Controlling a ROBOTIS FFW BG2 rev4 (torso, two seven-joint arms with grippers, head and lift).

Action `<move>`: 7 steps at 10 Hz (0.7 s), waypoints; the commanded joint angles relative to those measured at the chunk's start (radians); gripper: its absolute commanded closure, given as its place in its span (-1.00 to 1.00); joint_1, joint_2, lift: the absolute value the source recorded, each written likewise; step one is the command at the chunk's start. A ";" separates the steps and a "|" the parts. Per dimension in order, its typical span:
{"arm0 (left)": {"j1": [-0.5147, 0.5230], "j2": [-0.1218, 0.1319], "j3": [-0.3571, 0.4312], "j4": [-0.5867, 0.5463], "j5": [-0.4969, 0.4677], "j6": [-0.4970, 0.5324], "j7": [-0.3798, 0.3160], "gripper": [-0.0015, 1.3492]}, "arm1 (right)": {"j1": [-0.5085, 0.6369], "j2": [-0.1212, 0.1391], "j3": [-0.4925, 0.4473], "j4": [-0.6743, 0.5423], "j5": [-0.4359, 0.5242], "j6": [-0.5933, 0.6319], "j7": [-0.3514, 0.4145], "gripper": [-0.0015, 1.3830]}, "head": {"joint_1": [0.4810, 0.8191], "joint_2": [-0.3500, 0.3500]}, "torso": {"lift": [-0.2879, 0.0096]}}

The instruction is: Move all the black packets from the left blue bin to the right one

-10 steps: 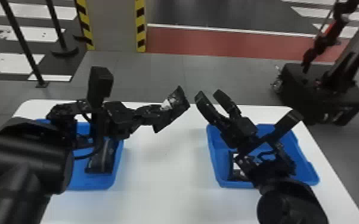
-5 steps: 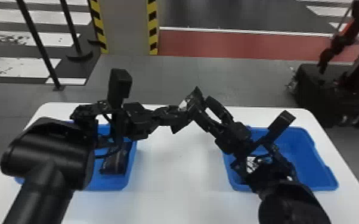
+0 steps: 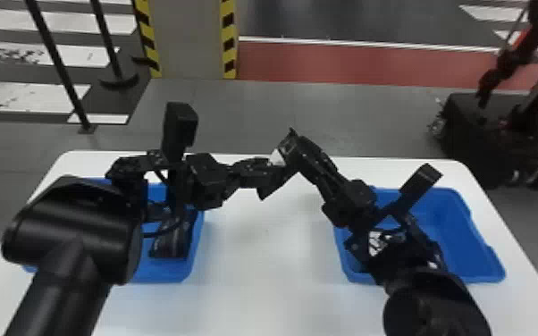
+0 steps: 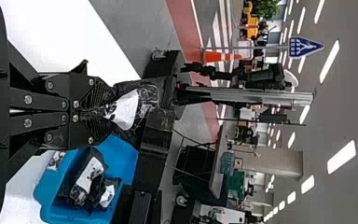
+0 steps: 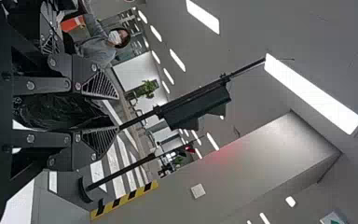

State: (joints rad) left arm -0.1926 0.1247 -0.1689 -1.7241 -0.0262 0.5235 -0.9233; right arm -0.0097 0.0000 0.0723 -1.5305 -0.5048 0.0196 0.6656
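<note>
Left gripper (image 3: 267, 170), black metal, clamps a glossy black packet with white label (image 4: 126, 108).
Right gripper (image 3: 300, 149), black, is closing, packet between its fingers.

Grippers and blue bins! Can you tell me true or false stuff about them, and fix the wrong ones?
1. The left gripper has hold of a black packet. True.
2. The right gripper is down inside the left bin. False: it is up at the packet that the left gripper holds.
3. The right bin has packets in it. True.
4. The left bin has no packets in it. False: a black packet lies there.
5. The table under the bins is white. True.
</note>
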 commanded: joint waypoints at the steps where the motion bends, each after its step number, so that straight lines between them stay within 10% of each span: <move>1: 0.001 -0.004 0.005 0.000 0.003 -0.006 0.006 0.79 | 0.002 0.001 0.000 0.003 0.005 -0.005 0.003 0.84 | 0.25 -0.12 | 0.20; 3: 0.021 -0.005 0.017 0.000 0.025 -0.018 0.034 0.38 | 0.005 0.001 0.000 0.012 -0.009 -0.007 0.011 0.84 | 0.26 -0.12 | 0.20; 5: 0.062 0.001 0.057 0.000 0.034 -0.020 0.043 -0.90 | 0.015 0.001 -0.072 0.003 -0.004 -0.029 0.009 0.84 | 0.27 -0.11 | 0.20; 7: 0.099 0.033 0.069 -0.007 0.100 -0.062 0.043 -0.74 | 0.022 0.001 -0.238 0.003 0.063 -0.034 0.005 0.84 | 0.27 -0.18 | 0.20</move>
State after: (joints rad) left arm -0.1044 0.1459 -0.1015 -1.7290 0.0489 0.4746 -0.8797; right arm 0.0093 0.0000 -0.1065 -1.5279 -0.4683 -0.0118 0.6702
